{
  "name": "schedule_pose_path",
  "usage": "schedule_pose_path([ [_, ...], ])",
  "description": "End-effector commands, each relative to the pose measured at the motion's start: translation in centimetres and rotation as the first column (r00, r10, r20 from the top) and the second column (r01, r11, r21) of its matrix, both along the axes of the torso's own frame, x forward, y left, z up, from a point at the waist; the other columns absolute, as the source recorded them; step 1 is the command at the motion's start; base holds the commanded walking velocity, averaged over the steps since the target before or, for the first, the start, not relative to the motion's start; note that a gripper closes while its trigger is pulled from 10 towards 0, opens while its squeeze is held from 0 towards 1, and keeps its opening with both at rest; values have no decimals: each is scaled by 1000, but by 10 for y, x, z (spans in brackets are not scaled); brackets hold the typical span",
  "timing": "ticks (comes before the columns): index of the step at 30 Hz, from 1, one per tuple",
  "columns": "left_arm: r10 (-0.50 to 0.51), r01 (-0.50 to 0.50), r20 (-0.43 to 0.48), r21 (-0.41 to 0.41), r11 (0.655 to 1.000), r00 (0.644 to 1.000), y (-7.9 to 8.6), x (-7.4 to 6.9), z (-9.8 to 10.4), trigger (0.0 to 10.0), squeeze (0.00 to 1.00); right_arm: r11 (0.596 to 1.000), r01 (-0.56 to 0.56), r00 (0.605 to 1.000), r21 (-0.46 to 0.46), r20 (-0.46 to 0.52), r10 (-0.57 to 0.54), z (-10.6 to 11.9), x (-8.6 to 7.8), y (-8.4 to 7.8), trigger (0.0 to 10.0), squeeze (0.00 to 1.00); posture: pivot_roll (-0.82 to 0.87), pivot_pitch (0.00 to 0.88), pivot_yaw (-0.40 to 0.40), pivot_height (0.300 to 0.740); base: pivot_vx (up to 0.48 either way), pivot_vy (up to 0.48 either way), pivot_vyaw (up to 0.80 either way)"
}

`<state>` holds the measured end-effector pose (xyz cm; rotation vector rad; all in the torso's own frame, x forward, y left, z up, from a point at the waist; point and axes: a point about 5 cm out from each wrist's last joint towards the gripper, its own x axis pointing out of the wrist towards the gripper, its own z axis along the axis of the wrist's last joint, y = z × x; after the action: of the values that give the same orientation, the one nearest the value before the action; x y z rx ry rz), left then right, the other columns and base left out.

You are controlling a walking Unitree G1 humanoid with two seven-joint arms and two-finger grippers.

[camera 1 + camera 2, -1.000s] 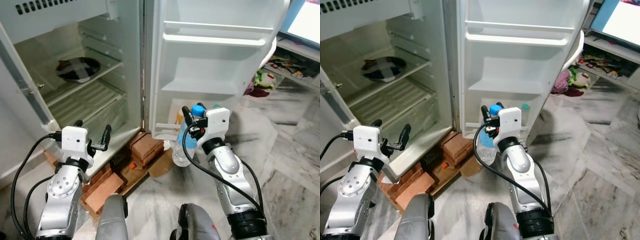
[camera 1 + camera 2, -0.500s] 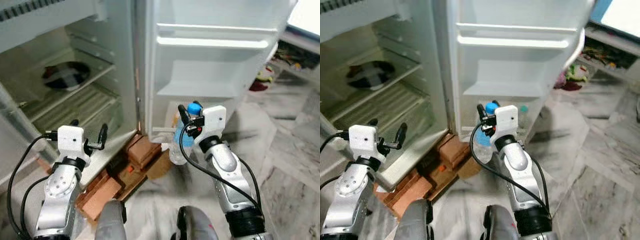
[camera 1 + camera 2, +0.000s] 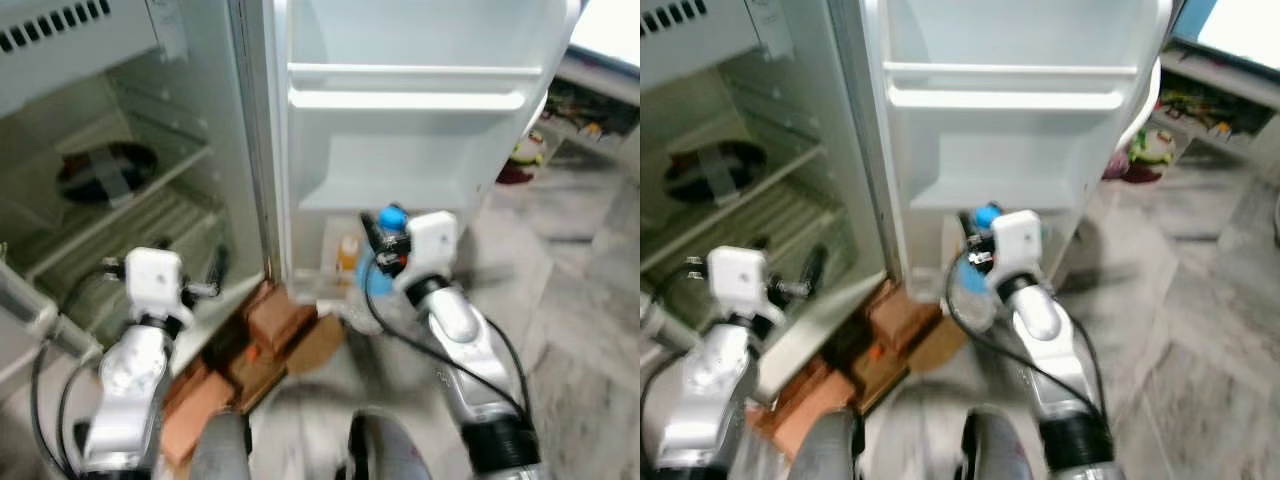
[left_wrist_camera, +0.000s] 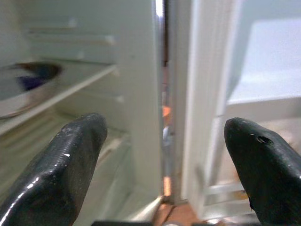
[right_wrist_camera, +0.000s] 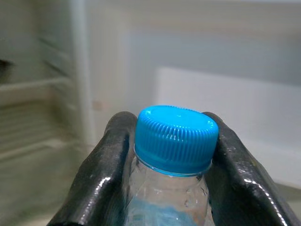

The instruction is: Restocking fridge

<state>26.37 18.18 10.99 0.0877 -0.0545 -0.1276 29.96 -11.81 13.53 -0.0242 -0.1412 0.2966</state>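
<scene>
Bottle [image 5: 175,155] being held tight at neck by right gripper [image 3: 385,243], now being carried closer to door shelf [image 3: 330,288]. Placing judged next. Left gripper [image 4: 162,160] being kept wide open, holding nothing.

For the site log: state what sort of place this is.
Most likely a lived-in home, at the fridge. The open fridge stands raised on bricks over a marble floor, with a cluttered shelf beyond. The right hand holds a blue-capped water bottle by the fridge door.
</scene>
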Motion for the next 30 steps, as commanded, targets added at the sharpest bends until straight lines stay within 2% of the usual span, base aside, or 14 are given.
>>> schedule_pose_path([
  [1, 21, -21, 2, 11, 1000, 1000, 9, -1, 2, 10000, 0, 999, -30, 999, 10, 36, 30, 8, 1, 9, 10000, 0, 76, 96, -61, 647, 326, 0, 0],
  [13, 39, -39, -14, 18, 999, 999, 10, 2, 1, 10000, 0, 999, -38, 999, 12, 33, 38, 8, 1, 10, 10000, 0, 80, 89, -58, 647, 333, 0, 0],
  [23, 49, -48, -22, 24, 999, 999, 12, 3, -1, 10000, 0, 999, -53, 998, -6, 39, 54, 8, 1, 13, 10000, 0, 80, 86, -57, 647, 0, 0, 0],
  [30, 50, -50, -21, 27, 998, 999, 12, 5, -1, 10000, 0, 999, -53, 998, 0, 46, 53, 9, 1, 14, 10000, 0, 82, 83, -56, 647, 0, 0, 732],
])
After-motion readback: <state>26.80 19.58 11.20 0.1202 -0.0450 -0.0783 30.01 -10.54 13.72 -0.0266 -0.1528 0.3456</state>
